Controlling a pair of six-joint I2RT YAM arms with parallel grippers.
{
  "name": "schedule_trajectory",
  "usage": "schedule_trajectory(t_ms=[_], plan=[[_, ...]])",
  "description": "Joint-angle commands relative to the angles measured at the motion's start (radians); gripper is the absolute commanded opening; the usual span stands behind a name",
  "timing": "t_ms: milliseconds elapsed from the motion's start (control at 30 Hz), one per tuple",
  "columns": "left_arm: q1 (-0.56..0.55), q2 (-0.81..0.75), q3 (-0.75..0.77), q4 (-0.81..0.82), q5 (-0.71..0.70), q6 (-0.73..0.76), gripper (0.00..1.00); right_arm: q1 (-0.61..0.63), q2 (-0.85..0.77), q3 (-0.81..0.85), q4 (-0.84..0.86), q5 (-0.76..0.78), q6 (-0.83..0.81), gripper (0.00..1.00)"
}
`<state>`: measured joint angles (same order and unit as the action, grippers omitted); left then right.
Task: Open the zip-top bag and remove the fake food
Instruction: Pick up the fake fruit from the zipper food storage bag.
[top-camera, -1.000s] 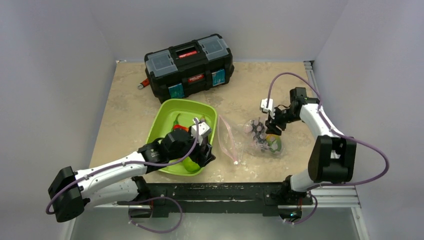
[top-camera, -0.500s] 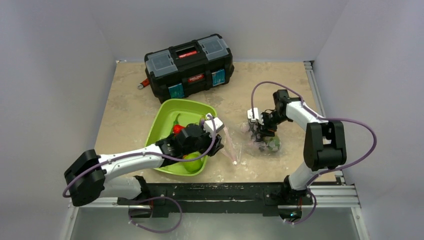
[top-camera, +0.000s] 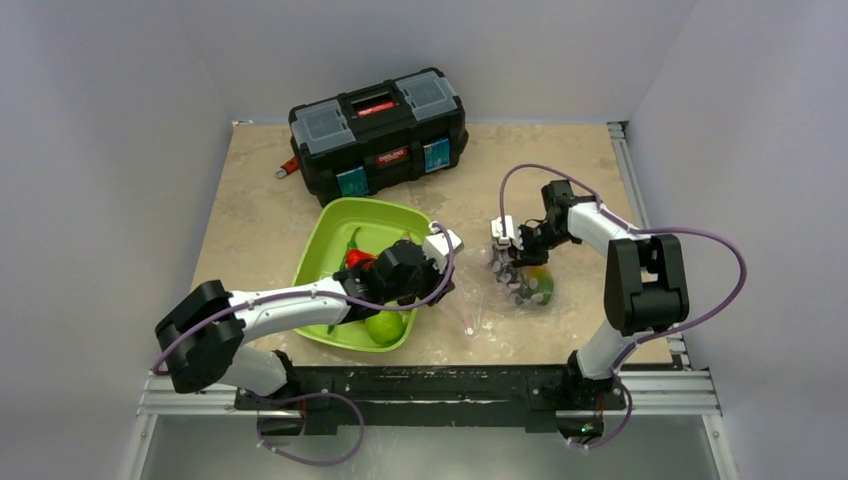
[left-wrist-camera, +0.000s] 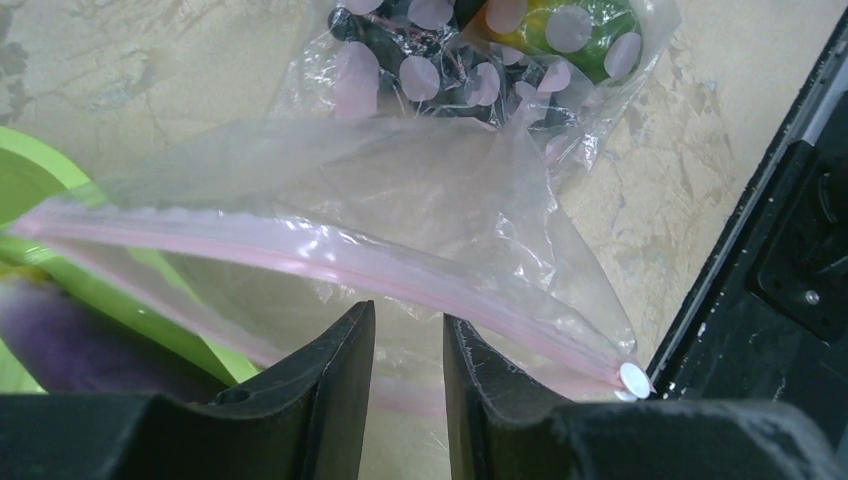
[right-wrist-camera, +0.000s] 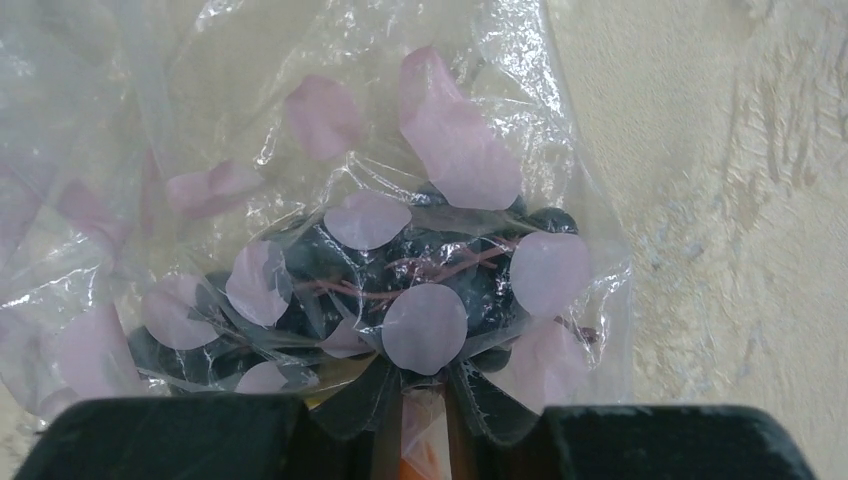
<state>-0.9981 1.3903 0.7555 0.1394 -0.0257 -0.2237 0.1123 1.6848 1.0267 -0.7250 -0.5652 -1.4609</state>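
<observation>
The zip-top bag lies right of the green tray, its pink zip strip parted at the mouth. Dark berries and an orange-green mango of the fake food sit at its far end. My left gripper is at the mouth, jaws a narrow gap apart, with the lower pink lip lying across that gap. My right gripper is shut on bunched film at the bag's closed end, just behind the berries. A lime, a red strawberry and a purple eggplant lie in the tray.
The lime-green tray sits under my left arm, its rim touching the bag mouth. A black toolbox stands at the back. The black base rail runs along the near table edge close to the bag's corner.
My left arm swung right from over the tray to the bag mouth, its jaws narrowing. My right gripper dropped left onto the bag's closed end and pinched the film.
</observation>
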Motion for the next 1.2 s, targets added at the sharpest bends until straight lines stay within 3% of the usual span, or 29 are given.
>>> schedule_trajectory(t_ms=[0,267,467,533,733,967,1167], plan=[[-0.004,-0.001,0.025,0.065,0.074,-0.051,0.31,0.006,-0.021,0.037,-0.139,-0.141,-0.061,0.17],[0.017,-0.123,-0.049,0.134,0.146,-0.225,0.39,-0.051,-0.143,0.069,-0.225,-0.240,-0.126,0.00],[0.038,-0.213,-0.142,0.172,0.170,-0.291,0.55,-0.098,-0.190,0.113,-0.366,-0.266,-0.166,0.00],[0.051,-0.214,-0.173,0.210,0.199,-0.310,0.56,-0.099,-0.200,0.102,-0.391,-0.273,-0.193,0.00],[0.067,-0.218,-0.202,0.215,0.198,-0.336,0.54,-0.099,-0.181,0.035,-0.225,-0.180,-0.032,0.00],[0.065,-0.188,-0.175,0.149,0.193,-0.345,0.43,-0.101,-0.191,0.026,-0.206,-0.192,0.038,0.37],[0.064,-0.141,-0.135,0.085,0.213,-0.286,0.40,-0.135,-0.270,0.050,-0.293,-0.233,-0.011,0.50]])
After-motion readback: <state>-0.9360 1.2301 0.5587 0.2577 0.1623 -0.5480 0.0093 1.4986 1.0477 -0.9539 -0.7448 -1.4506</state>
